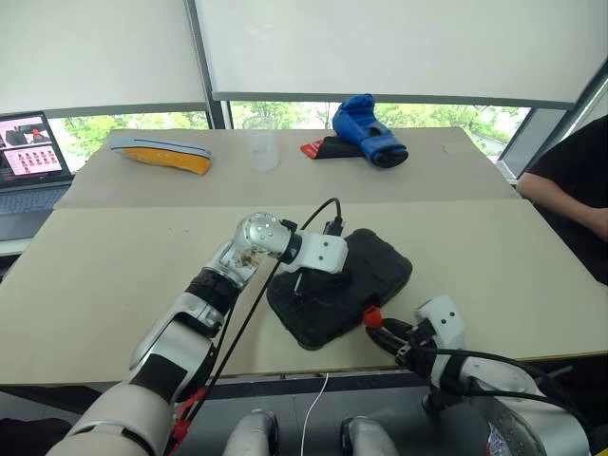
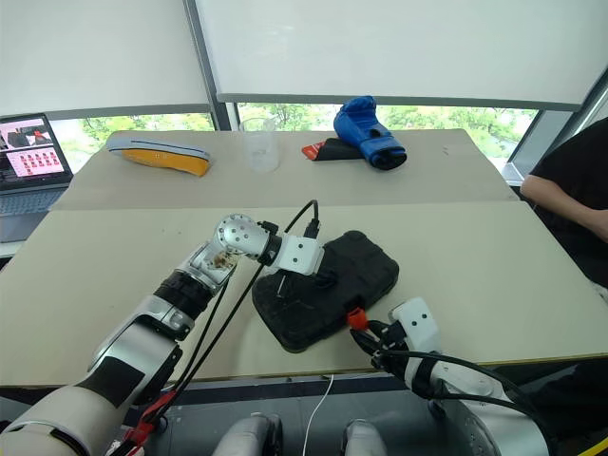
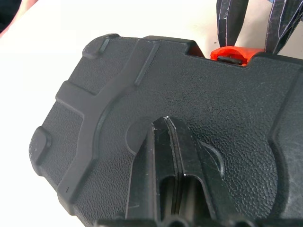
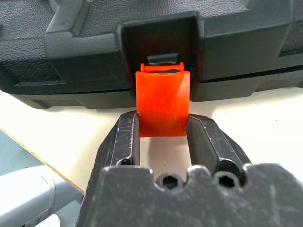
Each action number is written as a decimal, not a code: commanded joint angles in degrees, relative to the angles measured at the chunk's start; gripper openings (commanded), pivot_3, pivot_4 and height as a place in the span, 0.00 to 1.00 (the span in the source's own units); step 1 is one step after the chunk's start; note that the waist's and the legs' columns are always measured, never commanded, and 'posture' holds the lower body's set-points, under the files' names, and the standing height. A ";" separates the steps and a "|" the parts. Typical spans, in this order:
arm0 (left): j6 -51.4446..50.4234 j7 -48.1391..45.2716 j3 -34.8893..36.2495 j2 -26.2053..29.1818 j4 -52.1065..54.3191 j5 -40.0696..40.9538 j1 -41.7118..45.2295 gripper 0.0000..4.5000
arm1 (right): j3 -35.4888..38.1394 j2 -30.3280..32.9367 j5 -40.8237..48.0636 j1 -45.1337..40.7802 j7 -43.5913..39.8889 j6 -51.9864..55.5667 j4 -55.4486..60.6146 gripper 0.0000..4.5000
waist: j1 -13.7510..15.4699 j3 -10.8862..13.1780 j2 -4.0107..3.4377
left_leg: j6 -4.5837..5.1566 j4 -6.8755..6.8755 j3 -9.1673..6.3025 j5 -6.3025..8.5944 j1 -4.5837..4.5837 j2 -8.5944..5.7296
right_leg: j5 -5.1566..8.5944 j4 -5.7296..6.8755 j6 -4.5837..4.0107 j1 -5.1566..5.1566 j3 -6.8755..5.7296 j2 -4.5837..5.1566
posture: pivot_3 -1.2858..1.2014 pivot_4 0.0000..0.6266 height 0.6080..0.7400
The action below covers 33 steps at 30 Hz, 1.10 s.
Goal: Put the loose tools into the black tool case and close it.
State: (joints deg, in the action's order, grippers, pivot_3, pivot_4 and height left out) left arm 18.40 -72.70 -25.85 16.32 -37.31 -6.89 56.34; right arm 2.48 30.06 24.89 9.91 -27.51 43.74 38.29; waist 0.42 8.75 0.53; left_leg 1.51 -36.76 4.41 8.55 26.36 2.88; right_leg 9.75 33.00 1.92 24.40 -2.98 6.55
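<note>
No text, label, brand, number or sign can be read anywhere. The laptop (image 1: 33, 157) off the worktop's (image 1: 114, 275) far left corner shows a lit screen of small red and pink tiles, too small to make out any words. The black tool case (image 1: 347, 285) at the near edge bears only moulded texture, no lettering.

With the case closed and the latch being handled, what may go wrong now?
The right hand has its fingers on either side of the orange latch, which is still fastened; it may slip off. The black tool case lies near the table edge, so a push might shift it, though the shut left hand presses on the lid.
</note>
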 commanded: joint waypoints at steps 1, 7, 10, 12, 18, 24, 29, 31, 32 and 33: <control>-0.85 -0.43 -2.57 0.44 -4.10 -3.41 -1.72 0.00 | 1.43 0.89 0.97 0.61 -0.95 -2.15 4.96 0.27 | 0.01 0.00 0.00 | 0.00 0.00 0.00 0.00 0.00 0.01 | 0.00 0.00 0.00 0.01 0.00 0.00 | 0.52 0.24 1.00; -0.55 -0.41 -2.63 0.39 -4.35 -3.53 -1.81 0.00 | 2.06 1.35 -0.09 1.44 -0.33 -3.72 5.91 0.27 | 0.01 0.00 0.00 | 0.00 0.00 -0.01 0.00 0.00 0.01 | 0.00 -0.08 0.00 0.08 -0.02 -0.01 | 0.52 0.24 1.00; -0.42 -0.39 -2.66 0.39 -4.46 -3.60 -1.81 0.00 | 1.75 1.29 -0.12 1.38 -0.34 -3.58 5.41 0.27 | 0.00 0.00 0.00 | 0.00 0.01 -0.01 0.01 0.01 0.01 | 0.00 -0.15 0.00 0.08 -0.02 -0.01 | 0.52 0.24 1.00; -0.42 -0.35 -2.67 0.37 -4.45 -3.62 -1.81 0.00 | 1.37 1.22 -0.11 1.22 -0.34 -2.84 4.65 0.37 | 0.00 0.00 0.00 | 0.00 0.02 -0.01 0.01 0.02 0.01 | 0.00 -0.20 0.01 0.07 -0.03 -0.01 | 0.52 0.24 1.00; -0.28 -0.36 -2.73 0.64 -4.28 -3.69 -2.00 0.00 | 2.37 2.23 -0.43 1.48 -0.55 -2.15 4.02 0.66 | -0.14 0.00 0.00 | 0.01 0.05 -0.01 0.01 0.03 0.07 | 0.00 -0.35 0.01 0.01 -0.08 -0.04 | 0.52 0.24 1.00; -0.26 -0.33 -2.77 0.69 -3.96 -3.64 -2.23 0.00 | 5.08 7.19 -0.39 5.09 -5.56 -4.75 5.62 0.51 | -0.28 -0.02 -0.02 | 0.01 0.47 0.00 0.01 0.02 0.02 | 0.00 -0.91 0.01 -0.10 -0.10 -0.03 | 0.52 0.24 1.00; -0.37 -0.18 -2.88 0.43 -3.75 -3.70 -2.14 0.00 | 2.80 7.89 -1.79 4.30 -6.33 -6.17 4.23 0.11 | -0.32 -0.02 -0.02 | 0.01 0.48 -0.01 0.01 0.00 0.05 | 0.00 -0.91 0.01 -0.09 -0.15 -0.05 | 0.52 0.24 1.00; -0.36 -0.13 -2.90 0.36 -3.75 -3.67 -2.06 0.00 | 1.60 7.63 -2.45 3.10 -6.19 -6.54 3.19 0.02 | -0.40 -0.02 -0.02 | 0.01 0.48 -0.01 0.01 0.01 0.05 | 0.00 -0.94 0.01 -0.10 -0.17 -0.05 | 0.52 0.24 1.00; -0.35 -0.10 -2.91 0.33 -3.77 -3.67 -2.03 0.00 | 0.80 7.45 -2.96 2.14 -6.07 -6.80 2.31 0.02 | -0.43 -0.02 -0.01 | 0.01 0.48 -0.01 0.01 0.02 0.05 | 0.00 -0.95 0.01 -0.11 -0.17 -0.05 | 0.52 0.24 1.00; -0.34 -0.08 -2.91 0.32 -3.78 -3.68 -2.00 0.00 | 0.26 7.33 -3.30 1.48 -5.98 -7.00 1.69 0.02 | -0.51 -0.02 -0.01 | 0.01 0.48 -0.01 0.01 0.02 0.05 | 0.00 -0.97 0.01 -0.12 -0.19 -0.06 | 0.52 0.24 1.00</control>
State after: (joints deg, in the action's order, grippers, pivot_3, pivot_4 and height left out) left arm 18.80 -72.16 -25.86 16.11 -37.98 -6.90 56.39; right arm 3.07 37.69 22.48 12.53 -33.66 38.72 40.21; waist -0.08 8.73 0.52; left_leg 1.52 -36.29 4.41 8.56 26.39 2.94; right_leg 9.75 31.98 1.93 24.28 -3.18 6.49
